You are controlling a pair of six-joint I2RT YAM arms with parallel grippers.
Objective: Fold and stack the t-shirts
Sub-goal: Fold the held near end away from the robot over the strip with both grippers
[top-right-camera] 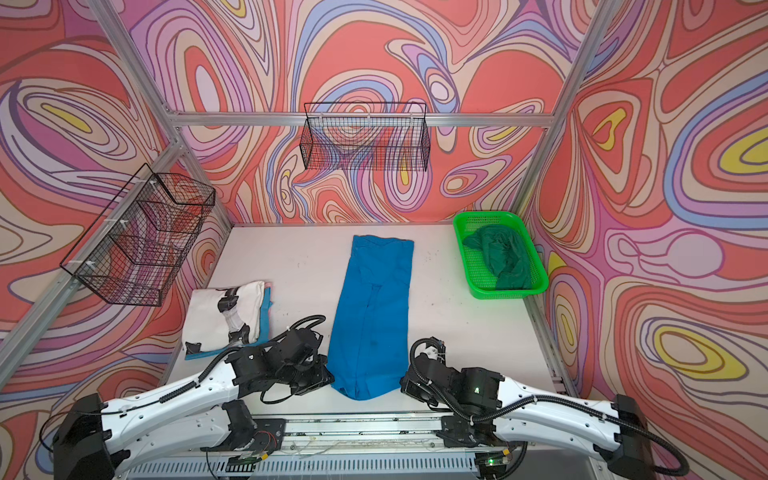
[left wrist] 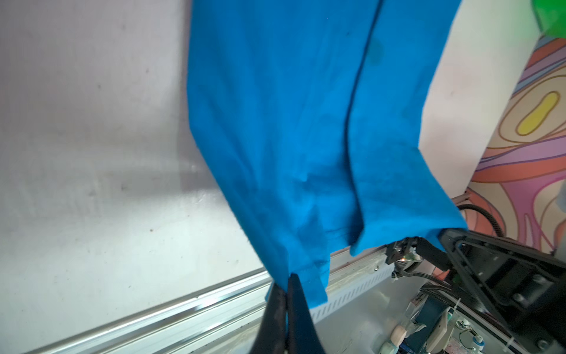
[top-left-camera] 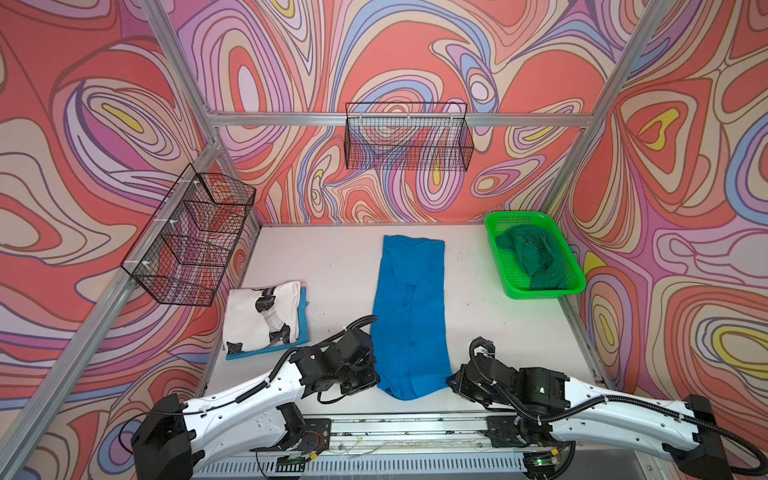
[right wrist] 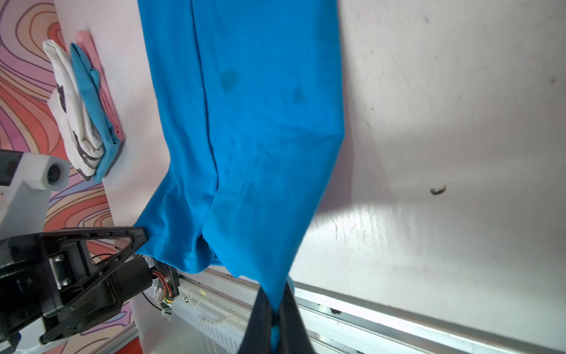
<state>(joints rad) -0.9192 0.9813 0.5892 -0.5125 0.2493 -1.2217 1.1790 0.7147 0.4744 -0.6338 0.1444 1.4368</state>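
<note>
At the left of the table [top-left-camera: 498, 332], the white printed t-shirt [top-left-camera: 262, 316] lies folded on top of the lighter blue t-shirt [right wrist: 88, 92]. A pink edge shows beneath them in the right wrist view, though I cannot tell what it belongs to. Just right of that stack, my left gripper [left wrist: 286, 282] is clamped on the near left corner of the bright blue t-shirt [top-left-camera: 409, 316], jaws pressed together over the hem. The shirt itself runs down the middle of the table as a long narrow strip with its sides folded inward. Its far end points at the back wall and its near hem reaches the front edge. My right gripper [right wrist: 275, 294] pinches the opposite near corner, likewise closed tight on the fabric. At far right, the dark green t-shirt [top-left-camera: 532, 253] sits crumpled in the green mesh basket [top-left-camera: 540, 293] in the back corner.
</note>
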